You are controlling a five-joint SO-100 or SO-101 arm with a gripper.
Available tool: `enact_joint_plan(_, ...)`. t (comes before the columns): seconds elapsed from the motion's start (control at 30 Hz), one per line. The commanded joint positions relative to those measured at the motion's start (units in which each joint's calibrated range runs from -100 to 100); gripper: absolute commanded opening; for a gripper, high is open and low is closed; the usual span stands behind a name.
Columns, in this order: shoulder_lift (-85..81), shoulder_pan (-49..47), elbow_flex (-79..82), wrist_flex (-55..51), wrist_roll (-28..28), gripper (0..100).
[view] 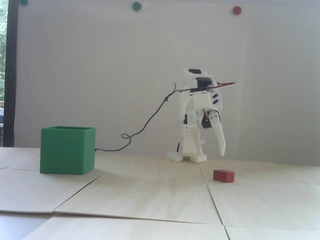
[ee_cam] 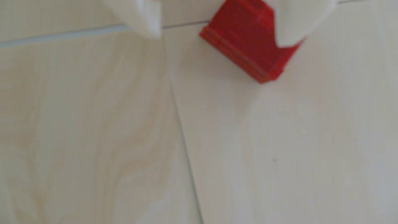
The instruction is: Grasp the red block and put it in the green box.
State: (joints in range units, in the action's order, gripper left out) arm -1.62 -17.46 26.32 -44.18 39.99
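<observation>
The red block (view: 223, 175) lies on the light wooden table, in front of the white arm's base. In the wrist view the block (ee_cam: 243, 43) sits at the top edge, between my two white fingertips, and the right fingertip (ee_cam: 288, 32) covers its far corner. My gripper (view: 212, 151) points down and hangs a little above and behind the block. It is open and empty, with the jaws wide apart in the wrist view (ee_cam: 219, 34). The green box (view: 67, 150) stands open-topped at the far left of the table.
A black cable (view: 150, 120) runs from the arm down to the table behind the green box. The table is made of wooden panels with seams (view: 212, 197) between them. A white wall stands behind, with a dark window frame (view: 11, 75) at the left.
</observation>
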Motion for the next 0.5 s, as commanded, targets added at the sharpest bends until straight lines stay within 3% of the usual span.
enact_joint_plan(0.0,-0.63,1.02,-5.20,1.51,-0.33,19)
enact_joint_plan(0.47,1.34,-6.62,-5.91,4.46,0.35,19)
